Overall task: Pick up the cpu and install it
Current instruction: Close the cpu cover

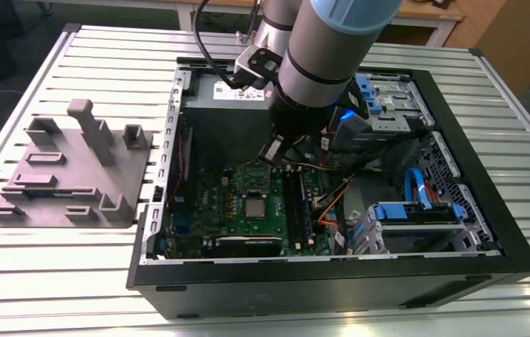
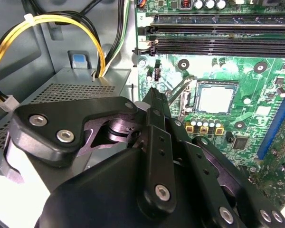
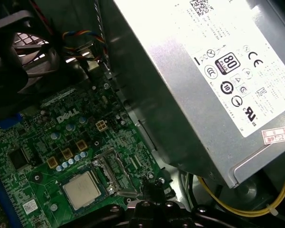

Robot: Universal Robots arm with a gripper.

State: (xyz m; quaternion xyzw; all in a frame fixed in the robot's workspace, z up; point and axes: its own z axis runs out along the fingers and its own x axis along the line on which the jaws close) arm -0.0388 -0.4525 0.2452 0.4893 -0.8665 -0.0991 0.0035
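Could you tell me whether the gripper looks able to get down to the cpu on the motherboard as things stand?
Probably yes: the cpu lies exposed in its socket with nothing over it, and the gripper hangs just above the motherboard beside it.

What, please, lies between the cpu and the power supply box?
In the first wrist view, the socket's open metal bracket and green motherboard lie between the cpu and the power supply box.

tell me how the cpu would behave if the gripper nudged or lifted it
The cpu is a thin flat square, so probably stiff and light. Its smooth metal top may be slippery. It lies in the socket on the motherboard, so a sideways nudge would likely not slide it.
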